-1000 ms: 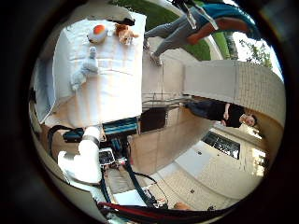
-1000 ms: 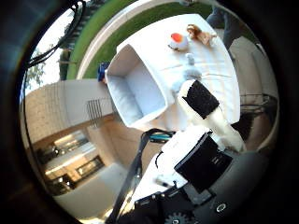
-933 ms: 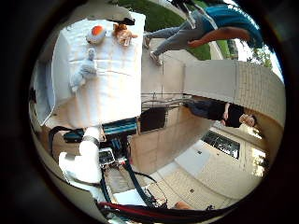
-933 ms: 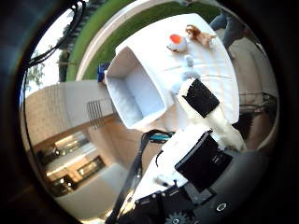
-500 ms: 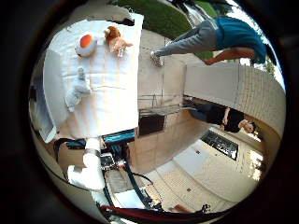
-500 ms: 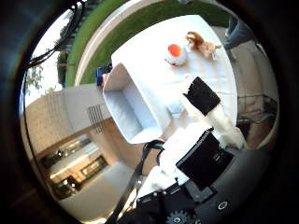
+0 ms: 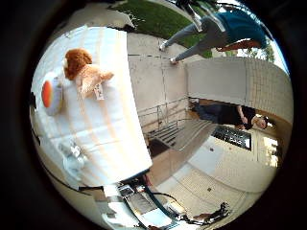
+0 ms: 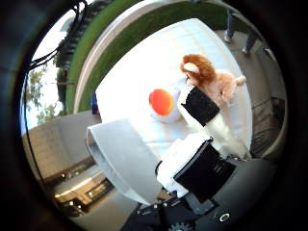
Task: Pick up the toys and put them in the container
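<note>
Toys lie on the white-covered bench (image 7: 112, 139), none yet in the container (image 8: 122, 163). The lion plush (image 8: 211, 79) with its brown mane rests near the bench's far part, and the orange-and-white ball toy (image 8: 163, 103) sits just beside it, on the side toward the container. A small grey plush (image 7: 72, 155) lies apart from the lion, further along the bench toward its near edge. The container, a pale open bin, stands on the bench close to the ball toy, its mouth clear.

The robot hand (image 8: 204, 144) hangs above the bench with one finger reaching straight out toward the lion plush and ball toy; its fingers look extended and hold nothing. The step in hand seems to be the approach to a first toy, most likely the ball toy or the lion. The next move calls for lowering onto one of them and curling the fingers round it without nudging its neighbour.

The lion lies fairly near the bench's long edge, beyond which are paving and steps, so a push that way could send it off. Between the lion and the grey plush the bench is bare, giving room to descend
</note>
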Robot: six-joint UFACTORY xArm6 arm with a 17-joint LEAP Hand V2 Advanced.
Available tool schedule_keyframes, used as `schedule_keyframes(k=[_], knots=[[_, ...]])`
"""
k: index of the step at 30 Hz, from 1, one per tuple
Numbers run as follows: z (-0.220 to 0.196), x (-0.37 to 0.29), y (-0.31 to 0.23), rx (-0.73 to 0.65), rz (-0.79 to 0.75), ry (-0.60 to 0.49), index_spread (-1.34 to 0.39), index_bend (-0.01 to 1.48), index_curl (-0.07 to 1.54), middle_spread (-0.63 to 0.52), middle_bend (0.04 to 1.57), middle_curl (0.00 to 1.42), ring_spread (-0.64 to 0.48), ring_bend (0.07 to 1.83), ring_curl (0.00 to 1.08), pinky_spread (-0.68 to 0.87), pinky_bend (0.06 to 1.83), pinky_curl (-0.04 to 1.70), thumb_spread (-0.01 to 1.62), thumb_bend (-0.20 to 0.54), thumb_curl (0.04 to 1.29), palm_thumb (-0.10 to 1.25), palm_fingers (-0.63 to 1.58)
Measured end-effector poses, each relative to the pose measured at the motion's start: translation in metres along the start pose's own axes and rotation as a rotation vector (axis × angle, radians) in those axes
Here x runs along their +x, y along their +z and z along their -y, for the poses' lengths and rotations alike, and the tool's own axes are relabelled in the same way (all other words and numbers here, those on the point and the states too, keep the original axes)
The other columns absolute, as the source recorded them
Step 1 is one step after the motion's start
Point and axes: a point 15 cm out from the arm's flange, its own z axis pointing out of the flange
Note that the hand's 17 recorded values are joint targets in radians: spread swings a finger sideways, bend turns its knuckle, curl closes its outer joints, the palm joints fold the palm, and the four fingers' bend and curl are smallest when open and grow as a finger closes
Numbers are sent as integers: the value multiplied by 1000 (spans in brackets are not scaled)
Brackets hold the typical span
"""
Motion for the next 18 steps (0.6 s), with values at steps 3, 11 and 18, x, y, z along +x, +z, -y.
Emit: schedule_keyframes(k=[3, 11, 18], knots=[[16, 17, 65, -99, 5, 48, -60, 150, 246, 25, 201, 361, 307, 567, 343, 456, 729, 133, 1222, -25, 341, 588, 317], [15, 16, 82, -131, -3, 35, -155, 156, 225, -42, 480, 455, 231, 792, 368, 445, 902, 133, 1199, -13, 359, 628, 1100], [-9, 14, 78, -212, -14, 18, -340, 302, 287, -112, 855, 664, 89, 1156, 570, 370, 1207, 271, 1148, 48, 429, 867, 1229]])
